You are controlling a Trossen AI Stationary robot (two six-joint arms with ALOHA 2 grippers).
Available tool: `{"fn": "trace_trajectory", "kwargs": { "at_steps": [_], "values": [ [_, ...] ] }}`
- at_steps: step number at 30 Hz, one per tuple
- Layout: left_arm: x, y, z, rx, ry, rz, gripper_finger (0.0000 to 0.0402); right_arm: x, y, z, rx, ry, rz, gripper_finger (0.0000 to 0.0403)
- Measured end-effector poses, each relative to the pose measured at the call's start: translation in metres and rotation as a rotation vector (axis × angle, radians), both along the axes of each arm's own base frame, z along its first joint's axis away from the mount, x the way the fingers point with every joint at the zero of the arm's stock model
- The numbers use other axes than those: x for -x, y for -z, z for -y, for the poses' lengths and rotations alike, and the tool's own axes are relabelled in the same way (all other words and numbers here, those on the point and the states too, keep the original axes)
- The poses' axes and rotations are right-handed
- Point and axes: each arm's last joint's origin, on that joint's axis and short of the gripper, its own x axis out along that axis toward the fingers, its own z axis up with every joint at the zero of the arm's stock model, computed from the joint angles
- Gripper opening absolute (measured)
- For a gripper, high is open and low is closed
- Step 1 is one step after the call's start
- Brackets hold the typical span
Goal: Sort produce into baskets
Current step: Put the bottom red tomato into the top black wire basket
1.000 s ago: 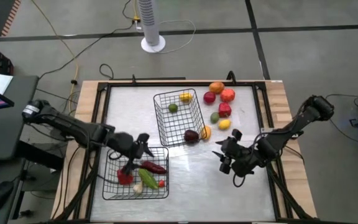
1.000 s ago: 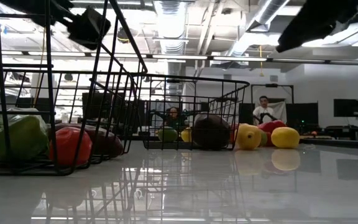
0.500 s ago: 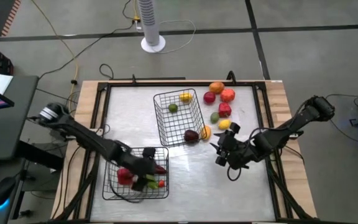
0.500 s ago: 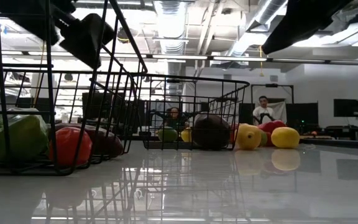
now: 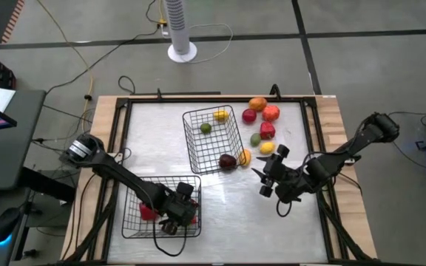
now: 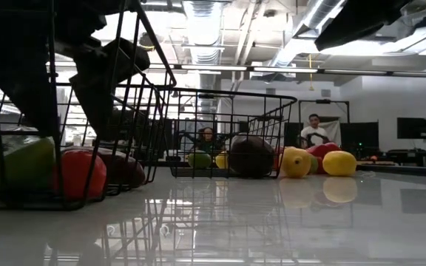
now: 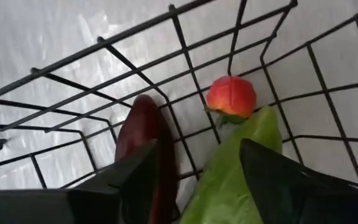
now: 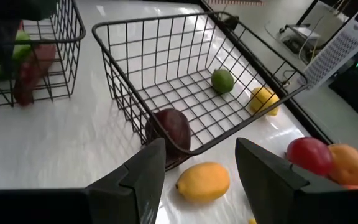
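Near left basket point(image 5: 133, 222): left gripper point(image 7: 194, 177) inside, fingers spread, empty, over green pepper point(image 7: 232, 168), maroon chili point(image 7: 143, 134), small red fruit point(image 7: 231, 96). Right gripper point(image 5: 266, 177): open, empty, right of far basket point(image 5: 198, 118); loose produce point(image 5: 261, 118) beyond.

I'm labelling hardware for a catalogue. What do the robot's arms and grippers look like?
Both arms are slim, black and jointed. The left arm has a silver-grey cap at its base joint. The left gripper and right gripper each have two broad, dark, matte fingers.

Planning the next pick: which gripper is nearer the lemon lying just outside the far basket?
Right. The right gripper hovers open just beside the lemon; the left gripper is down in the near basket.
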Motion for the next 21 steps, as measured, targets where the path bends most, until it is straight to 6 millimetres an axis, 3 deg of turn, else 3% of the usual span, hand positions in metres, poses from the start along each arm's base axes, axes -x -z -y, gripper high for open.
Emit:
{"fn": "trace_trajectory", "kwargs": {
  "at_steps": [6, 13, 21],
  "values": [
    [0.003, -0.005, 0.002, 0.06, 0.003, -0.011, 0.0157, 0.001, -0.001, -0.001, 0.002, 0.001, 0.014, 0.022],
    [-0.002, -0.026, 0.005, 0.167, -0.05, 0.128, 0.0129, 0.001, -0.002, -0.001, -0.001, 0.001, 0.02, 0.022],
    [-0.01, -0.003, 0.013, 0.252, -0.052, 0.04, 0.0128, 0.001, -0.002, -0.001, -0.002, 0.002, 0.021, 0.022]
  ]
}}
